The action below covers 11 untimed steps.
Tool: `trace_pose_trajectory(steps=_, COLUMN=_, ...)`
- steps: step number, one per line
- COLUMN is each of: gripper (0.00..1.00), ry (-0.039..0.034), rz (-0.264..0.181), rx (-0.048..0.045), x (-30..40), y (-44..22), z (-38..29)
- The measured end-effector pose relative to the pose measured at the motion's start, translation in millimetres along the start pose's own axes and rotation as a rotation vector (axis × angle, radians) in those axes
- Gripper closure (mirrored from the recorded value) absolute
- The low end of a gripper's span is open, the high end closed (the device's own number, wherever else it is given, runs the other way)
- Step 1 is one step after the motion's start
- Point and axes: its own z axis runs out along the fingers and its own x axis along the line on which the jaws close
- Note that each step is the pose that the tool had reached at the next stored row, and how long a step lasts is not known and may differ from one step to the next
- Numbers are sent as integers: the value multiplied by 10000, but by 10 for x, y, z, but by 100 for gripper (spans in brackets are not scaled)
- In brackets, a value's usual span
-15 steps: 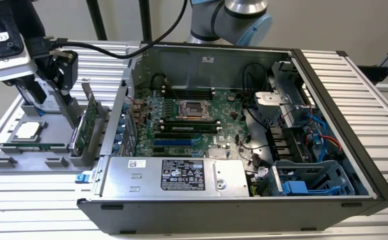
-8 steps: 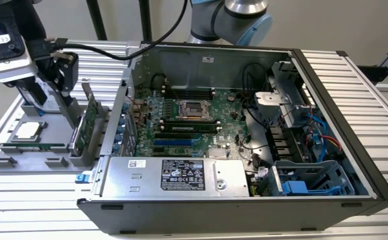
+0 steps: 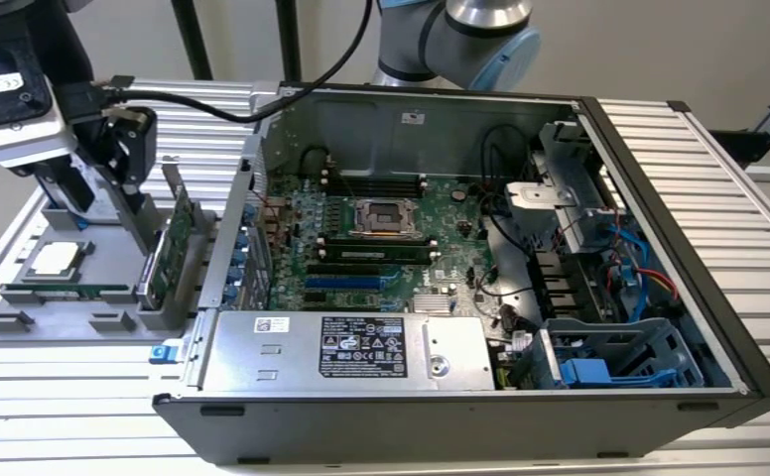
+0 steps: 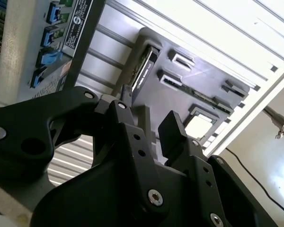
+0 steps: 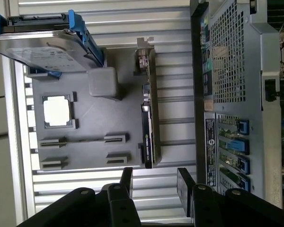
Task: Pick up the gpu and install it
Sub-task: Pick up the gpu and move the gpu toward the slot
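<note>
The hand (image 5: pixel 155 178) is being held outside the computer case (image 5: pixel 227 71) with its fingers (image 5: pixel 127 182) apart and nothing between them. It is hanging over the gray tray (image 5: pixel 102 120), which is lying on the slatted table (image 3: pixel 80 397) just beside the case's perforated rear panel. In both wrist views the gap between the fingers is being lined up with the gpu (image 5: pixel 149 118), apparently so that the card's two broad faces can be taken from either side. No contact with the card is being made. The gpu is being stood on its long edge in a slot along the side of the tray nearest the case, with its metal bracket pointing away from the hand. That upright seating appears to be leaving its top edge free for a grip from above. Farther from the case, other parts are being carried in the same tray: a thin memory stick (image 5: pixel 83 139) in its own narrow slot, a square processor chip (image 5: pixel 57 111) in a shallow pocket, and a silver hard drive (image 5: pixel 42 45) in a blue frame propped at the tray's far corner. The case itself is being left open on its side, so the motherboard (image 3: pixel 385 248) inside it is being exposed from above. The task is judged to be at its start, with the card not yet lifted.
</note>
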Motion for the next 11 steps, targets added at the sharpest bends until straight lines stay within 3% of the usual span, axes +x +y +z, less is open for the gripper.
trace_pose_trajectory(steps=11, gripper=0, ry=-4, rz=-2, rx=66, x=1, y=-1, z=54)
